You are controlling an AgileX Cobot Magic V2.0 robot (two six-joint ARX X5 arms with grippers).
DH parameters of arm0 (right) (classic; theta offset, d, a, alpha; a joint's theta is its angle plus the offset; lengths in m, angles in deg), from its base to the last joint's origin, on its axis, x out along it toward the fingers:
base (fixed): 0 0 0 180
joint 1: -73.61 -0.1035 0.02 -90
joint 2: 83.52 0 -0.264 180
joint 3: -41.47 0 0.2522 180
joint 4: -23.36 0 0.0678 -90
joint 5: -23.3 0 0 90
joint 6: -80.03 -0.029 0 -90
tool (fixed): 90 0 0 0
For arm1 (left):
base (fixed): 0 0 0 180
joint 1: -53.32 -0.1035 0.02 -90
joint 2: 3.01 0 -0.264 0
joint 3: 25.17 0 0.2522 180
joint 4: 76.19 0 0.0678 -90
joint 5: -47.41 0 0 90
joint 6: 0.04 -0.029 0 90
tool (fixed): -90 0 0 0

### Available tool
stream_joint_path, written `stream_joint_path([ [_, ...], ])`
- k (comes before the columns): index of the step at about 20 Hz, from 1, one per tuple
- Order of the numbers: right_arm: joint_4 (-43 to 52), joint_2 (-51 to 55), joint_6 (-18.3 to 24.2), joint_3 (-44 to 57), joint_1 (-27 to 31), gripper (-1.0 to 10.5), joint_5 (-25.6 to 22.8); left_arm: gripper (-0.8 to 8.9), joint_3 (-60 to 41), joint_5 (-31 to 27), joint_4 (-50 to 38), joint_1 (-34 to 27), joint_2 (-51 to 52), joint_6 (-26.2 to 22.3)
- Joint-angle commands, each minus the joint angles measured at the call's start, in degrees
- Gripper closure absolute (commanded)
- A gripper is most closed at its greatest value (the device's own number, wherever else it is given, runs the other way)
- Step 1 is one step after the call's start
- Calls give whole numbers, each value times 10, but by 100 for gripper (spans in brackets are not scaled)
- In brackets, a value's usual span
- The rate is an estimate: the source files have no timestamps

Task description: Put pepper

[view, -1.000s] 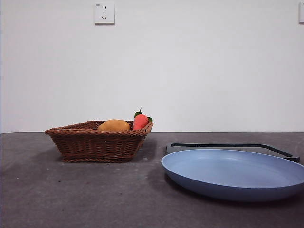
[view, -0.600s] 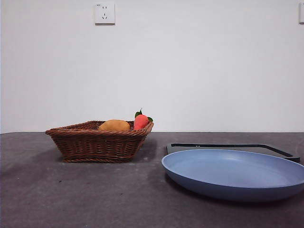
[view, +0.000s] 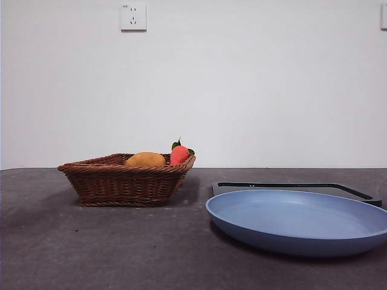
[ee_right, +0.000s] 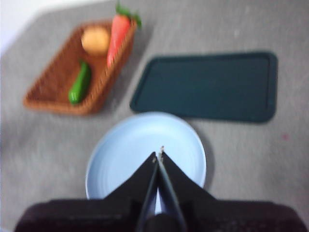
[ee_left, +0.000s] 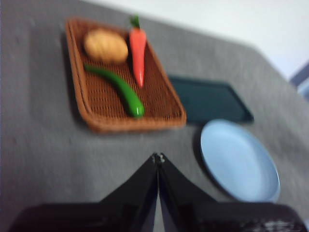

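The long green pepper (ee_left: 117,88) lies in the brown wicker basket (ee_left: 91,113), beside a red carrot-like item (ee_left: 138,51) and a rounded orange-yellow item (ee_left: 105,45). It also shows in the right wrist view (ee_right: 79,82). In the front view the basket (view: 124,181) hides the pepper. The blue plate (view: 299,220) is bare. My left gripper (ee_left: 158,158) is shut and empty, high above the table short of the basket. My right gripper (ee_right: 160,155) is shut and empty, high above the blue plate (ee_right: 116,159).
A dark flat tray (ee_right: 210,87) lies behind the plate on the grey table; it also shows in the front view (view: 290,186) and the left wrist view (ee_left: 207,101). A white wall with a socket (view: 133,16) stands behind.
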State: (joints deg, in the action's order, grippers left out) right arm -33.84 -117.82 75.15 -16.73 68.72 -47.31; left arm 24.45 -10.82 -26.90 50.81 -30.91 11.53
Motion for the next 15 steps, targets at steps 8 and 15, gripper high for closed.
stream_joint_path([
  [8, -135, -68, 95, -57, -2, 926, 1, 794, 85, 16, 103, 0, -84, -118],
  [15, -132, -88, 77, -57, -2, 621, 2, 377, 85, 19, 92, 0, -84, -116],
])
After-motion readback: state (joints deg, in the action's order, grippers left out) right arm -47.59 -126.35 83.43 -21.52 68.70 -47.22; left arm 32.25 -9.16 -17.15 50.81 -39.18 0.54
